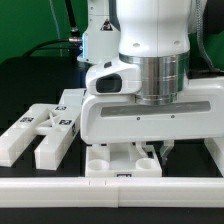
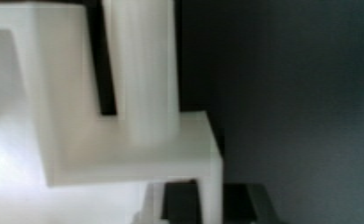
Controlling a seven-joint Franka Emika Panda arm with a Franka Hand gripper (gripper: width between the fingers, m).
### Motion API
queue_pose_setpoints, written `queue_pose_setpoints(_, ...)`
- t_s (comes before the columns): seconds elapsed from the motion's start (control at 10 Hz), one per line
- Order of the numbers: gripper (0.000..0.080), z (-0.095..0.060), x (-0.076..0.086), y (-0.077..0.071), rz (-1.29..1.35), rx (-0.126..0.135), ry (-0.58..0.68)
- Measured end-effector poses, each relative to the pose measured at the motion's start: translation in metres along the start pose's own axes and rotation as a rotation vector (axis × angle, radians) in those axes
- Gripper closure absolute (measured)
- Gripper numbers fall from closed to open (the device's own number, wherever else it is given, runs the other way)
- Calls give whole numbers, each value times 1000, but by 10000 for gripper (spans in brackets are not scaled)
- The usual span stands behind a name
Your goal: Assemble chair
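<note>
Now: gripper (image 1: 152, 152) clenched; chair blocks (image 1: 52, 142) flat, long axes slanting away from camera.

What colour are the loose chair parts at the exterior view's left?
White chair parts, black-and-white tags; exterior view shows best.

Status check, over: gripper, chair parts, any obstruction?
Gripper shut, low over chair part by rail. Tagged parts loose at exterior view's left. Nothing seen blocking; grip contact unclear.

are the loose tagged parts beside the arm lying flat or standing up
Lying flat: the parts rest low on the table, tags facing up.
</note>
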State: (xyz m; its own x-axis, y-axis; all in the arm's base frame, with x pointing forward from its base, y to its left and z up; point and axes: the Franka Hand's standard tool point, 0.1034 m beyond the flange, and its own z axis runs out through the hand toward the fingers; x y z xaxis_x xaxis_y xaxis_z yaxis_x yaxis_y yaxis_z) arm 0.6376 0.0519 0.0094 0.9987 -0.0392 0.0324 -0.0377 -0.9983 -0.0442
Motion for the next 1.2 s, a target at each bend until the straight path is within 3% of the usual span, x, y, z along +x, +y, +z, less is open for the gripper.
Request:
queue_pose_setpoints(0.2, 767, -1, 7, -19, -14, 4, 1)
queue_pose_setpoints(0.7, 767, 0, 15, -45, -6, 24, -4)
queue_pose_setpoints(1.0, 767, 0, 14, -58, 9, 26, -2)
queue_pose_setpoints(1.2, 767, 0, 15, -58, 9, 26, -1)
